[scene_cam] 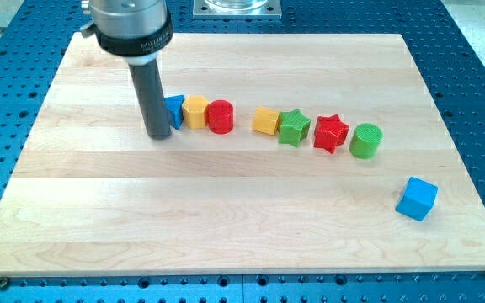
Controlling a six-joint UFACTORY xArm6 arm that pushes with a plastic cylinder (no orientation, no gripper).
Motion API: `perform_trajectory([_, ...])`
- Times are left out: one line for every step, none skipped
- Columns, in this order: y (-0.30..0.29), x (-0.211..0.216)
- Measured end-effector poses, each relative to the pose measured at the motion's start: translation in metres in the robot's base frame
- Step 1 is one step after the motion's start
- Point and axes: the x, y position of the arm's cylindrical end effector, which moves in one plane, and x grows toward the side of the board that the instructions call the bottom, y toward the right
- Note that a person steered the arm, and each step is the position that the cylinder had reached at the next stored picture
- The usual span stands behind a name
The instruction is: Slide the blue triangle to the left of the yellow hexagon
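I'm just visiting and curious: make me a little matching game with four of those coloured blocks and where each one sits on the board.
Blocks:
1. blue triangle
2. blue cube
3. green cylinder
4. red cylinder

Places:
A. alone, toward the view's bottom right
B. right beside my tip
C. the row's right end
D. just right of the yellow hexagon

Pairs: 1-B, 2-A, 3-C, 4-D

my tip [159, 135] touches blue triangle [173, 110], left of yellow hexagon [195, 111]

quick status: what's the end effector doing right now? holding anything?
No gripper, holds nothing: my tip rests on the board against the blue triangle, on its left in the view; yellow hexagon touches the triangle's right.
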Motion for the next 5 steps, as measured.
perform_trajectory([0.057, 0.055])
perform_trajectory([0.125, 0.078])
perform_trajectory([0.159, 0.142])
perform_trajectory([0.256, 0.154])
perform_trajectory([0.318, 0.154])
